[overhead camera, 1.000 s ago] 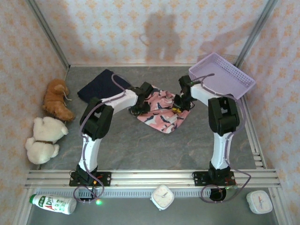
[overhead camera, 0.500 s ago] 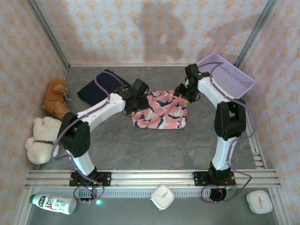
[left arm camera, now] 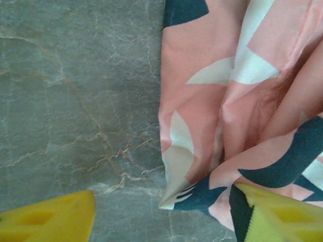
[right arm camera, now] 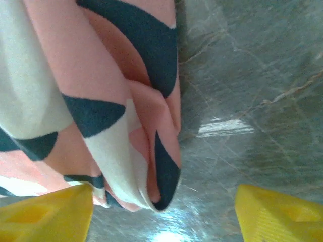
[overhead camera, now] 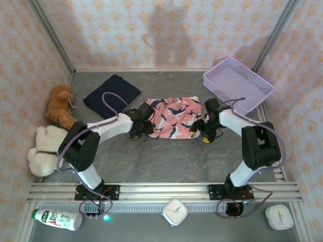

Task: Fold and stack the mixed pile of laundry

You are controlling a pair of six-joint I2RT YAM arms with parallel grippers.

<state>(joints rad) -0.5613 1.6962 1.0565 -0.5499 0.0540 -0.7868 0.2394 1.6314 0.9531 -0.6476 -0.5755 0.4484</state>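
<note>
While both arms stretch low and inward over the tabletop (overhead camera: 166,159), the left tool (overhead camera: 146,128) and right tool (overhead camera: 200,135) flank the near corners of the salmon-pink shark-print garment (overhead camera: 174,116), jaws wide. It lies spread mid-table, long axis left to right. The navy garment (overhead camera: 112,93) rests at the far left.
</note>
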